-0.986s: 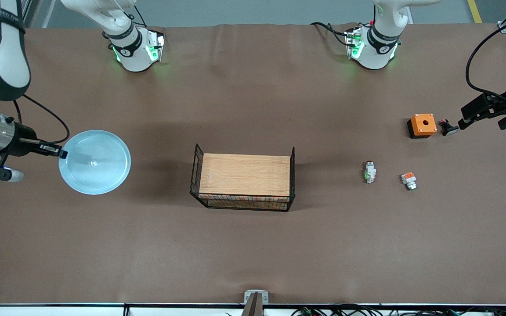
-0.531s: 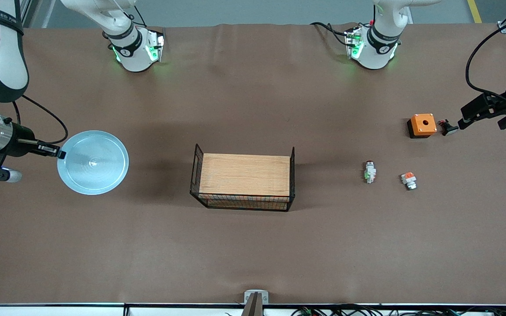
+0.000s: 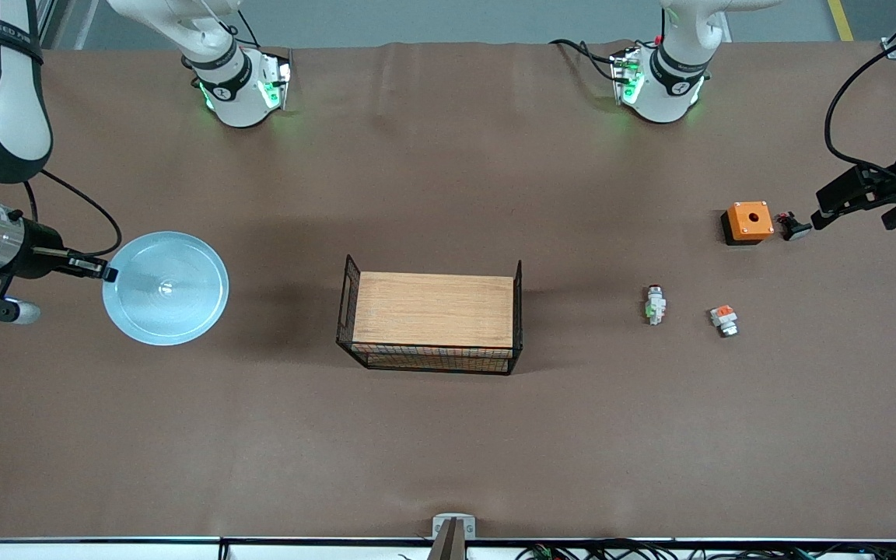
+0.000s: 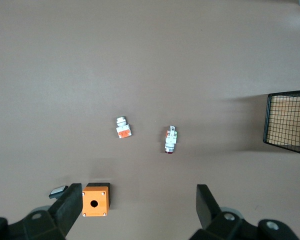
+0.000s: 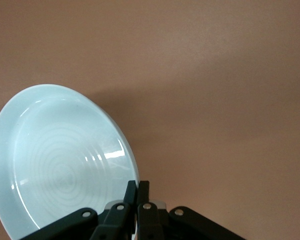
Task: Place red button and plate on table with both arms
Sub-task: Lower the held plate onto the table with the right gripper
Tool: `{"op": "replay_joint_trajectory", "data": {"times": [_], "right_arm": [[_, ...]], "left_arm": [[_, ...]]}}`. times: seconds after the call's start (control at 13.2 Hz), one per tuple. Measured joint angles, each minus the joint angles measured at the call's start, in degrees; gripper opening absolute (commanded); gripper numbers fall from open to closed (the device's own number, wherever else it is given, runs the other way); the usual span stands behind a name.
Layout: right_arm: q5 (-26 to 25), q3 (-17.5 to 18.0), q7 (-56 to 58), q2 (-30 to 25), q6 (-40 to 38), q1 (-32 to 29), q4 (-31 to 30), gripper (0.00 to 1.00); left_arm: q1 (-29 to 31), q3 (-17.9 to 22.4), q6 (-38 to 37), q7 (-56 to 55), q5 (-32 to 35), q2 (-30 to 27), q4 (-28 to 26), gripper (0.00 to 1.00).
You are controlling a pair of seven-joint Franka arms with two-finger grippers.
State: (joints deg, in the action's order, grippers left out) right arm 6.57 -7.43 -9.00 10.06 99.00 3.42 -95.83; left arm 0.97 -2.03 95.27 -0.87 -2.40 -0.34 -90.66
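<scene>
The right end effector (image 3: 106, 271) is pinched on the rim of the pale-blue plate (image 3: 166, 287), holding it over the desk (image 3: 448, 435) at the right arm's end; the right wrist view shows its fingers (image 5: 138, 192) pressed together over the plate's edge, with the plate's shadow on the brown sheet beneath. The left end effector (image 4: 139, 209) hangs spread wide over the left arm's end of the desk, gripping nothing. Below it lie an orange box with a hole (image 3: 748, 222) and, just beside it, a small dark part with a pale cap (image 3: 792, 226). The red button (image 3: 655, 304), whitish-grey with a green patch, lies on the desk nearer to the front camera than the orange box, between the wooden-topped black wire rack (image 3: 432, 313) and a similar white part with an orange-red top (image 3: 724, 319), apart from both.
</scene>
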Motion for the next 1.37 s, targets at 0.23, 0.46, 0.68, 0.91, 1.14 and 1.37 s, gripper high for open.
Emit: {"op": "replay_joint_trajectory", "data": {"times": [0.23,0.46,0.68,0.91,1.14,1.37], "right_arm": [[0.0,0.0,0.0,0.0,0.0,0.0,0.0,0.0],[3.0,0.2,5.9,1.7,-1.1,-3.2,-1.3,0.0],[3.0,0.4,6.2,2.6,-3.7,-4.2,1.6,0.0],[3.0,0.9,6.5,2.7,-3.3,-4.2,1.9,0.0],[3.5,0.9,13.1,3.7,6.5,-6.2,-2.9,0.0],[10.5,0.8,27.7,7.8,21.3,-11.3,-12.3,0.0]], "left_arm": [[0.0,0.0,0.0,0.0,0.0,0.0,0.0,1.0],[0.0,0.0,0.0,0.0,0.0,0.0,0.0,1.0],[0.1,0.0,0.0,0.0,0.0,0.0,0.0,1.0],[0.1,0.0,0.0,0.0,0.0,0.0,0.0,1.0],[0.1,0.0,0.0,0.0,0.0,0.0,0.0,1.0],[0.1,0.0,0.0,0.0,0.0,0.1,0.0,1.0]]}}
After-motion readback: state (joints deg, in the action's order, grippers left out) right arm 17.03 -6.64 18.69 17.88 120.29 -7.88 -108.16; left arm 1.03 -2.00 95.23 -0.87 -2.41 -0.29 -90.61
